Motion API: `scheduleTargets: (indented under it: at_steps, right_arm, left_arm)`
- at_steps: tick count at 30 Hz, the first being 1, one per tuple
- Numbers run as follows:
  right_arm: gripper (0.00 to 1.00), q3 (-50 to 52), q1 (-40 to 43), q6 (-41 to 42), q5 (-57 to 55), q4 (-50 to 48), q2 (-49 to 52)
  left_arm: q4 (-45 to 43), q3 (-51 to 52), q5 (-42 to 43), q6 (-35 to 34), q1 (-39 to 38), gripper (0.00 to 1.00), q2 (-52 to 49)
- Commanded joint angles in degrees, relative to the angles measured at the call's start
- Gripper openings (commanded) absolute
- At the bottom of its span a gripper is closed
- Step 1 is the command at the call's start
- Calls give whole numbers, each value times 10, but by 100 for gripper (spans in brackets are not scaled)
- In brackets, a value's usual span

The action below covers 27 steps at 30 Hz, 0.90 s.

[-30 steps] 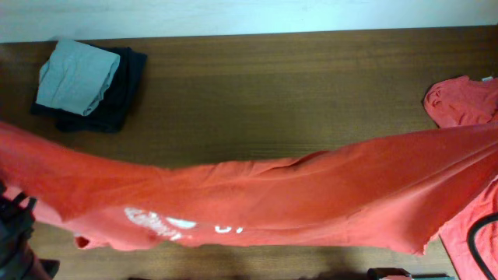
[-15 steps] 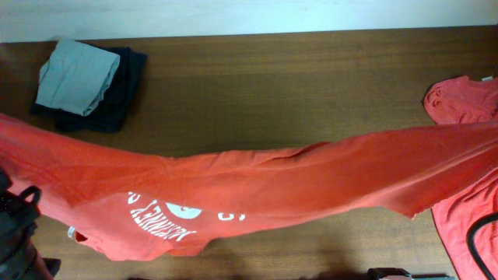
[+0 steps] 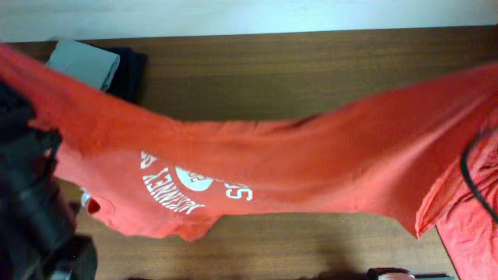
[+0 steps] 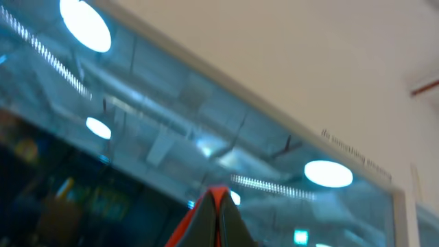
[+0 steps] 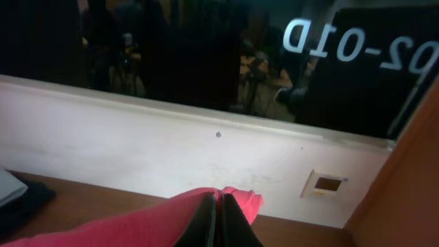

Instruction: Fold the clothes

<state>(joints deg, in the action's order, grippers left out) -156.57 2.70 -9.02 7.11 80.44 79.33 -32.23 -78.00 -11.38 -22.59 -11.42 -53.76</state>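
An orange-red T-shirt (image 3: 311, 167) hangs stretched across the table from left to right, lifted off the wood. Its white chest print (image 3: 187, 183) faces up, low and left of centre. In the left wrist view my left gripper (image 4: 218, 219) is shut on a fold of the red fabric (image 4: 218, 195), and the camera looks up at ceiling lights. My right gripper (image 5: 218, 218) is shut on the red fabric (image 5: 236, 200) beyond the right side of the overhead view. A second orange-red T-shirt (image 3: 471, 241) lies at the bottom right, partly under the held one.
A pale grey-green folded garment (image 3: 82, 62) lies on a dark navy one (image 3: 134, 66) at the back left of the brown table (image 3: 311, 70), partly covered by the raised shirt. The dark left arm (image 3: 31, 202) fills the lower left. A white wall (image 5: 137, 137) runs behind the table.
Both ends of the held T-shirt have swung toward the far side. More of its print now shows. It now covers part of the folded pile and of the right-hand shirt.
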Motion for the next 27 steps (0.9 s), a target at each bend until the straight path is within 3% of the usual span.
scheduleTargets:
  at_steps: [1,13,17,27]
  right_arm:
    - [4,2,4,5,-1,-12,16]
    - [4,1,4,5,-1,-3,-35]
    - [4,1,4,5,-1,-1,-59]
    - [4,1,4,12,4,19,-104]
  left_arm:
    - [-33,-19,-3,47,5,1,-32]
    - [18,-59,75,56,5,1,-29]
    - [56,-60,113,55,5,1,-1]
    - [168,-60,117,55,5,1,105]
